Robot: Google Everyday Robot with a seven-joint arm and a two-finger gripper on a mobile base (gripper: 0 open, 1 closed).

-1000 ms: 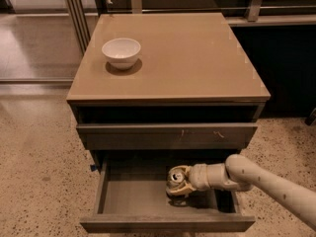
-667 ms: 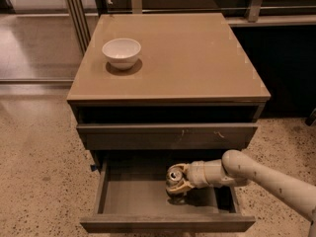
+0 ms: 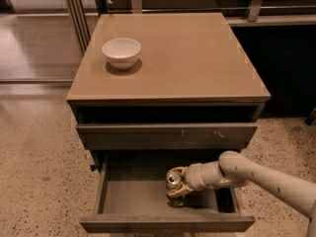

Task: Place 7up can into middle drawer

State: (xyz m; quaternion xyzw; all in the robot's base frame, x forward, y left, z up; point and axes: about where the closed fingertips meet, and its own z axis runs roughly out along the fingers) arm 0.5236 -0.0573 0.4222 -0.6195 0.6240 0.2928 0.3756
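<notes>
- Camera view had the gripper (image 3: 178, 183) down inside the pulled-out middle drawer (image 3: 133, 196), closed round the sides of the 7up can (image 3: 174, 179). The can was right of the middle, silver top showing. Couldn't tell if it touched the drawer floor.
- My guess: the can was light, thin-walled and a bit slick, so it'd dent easily. Best held gently at mid-body, not by the top.
- Compared with a second earlier, can and gripper had barely moved. The white bowl (image 3: 121, 51) on the table (image 3: 197, 58) hadn't budged.
</notes>
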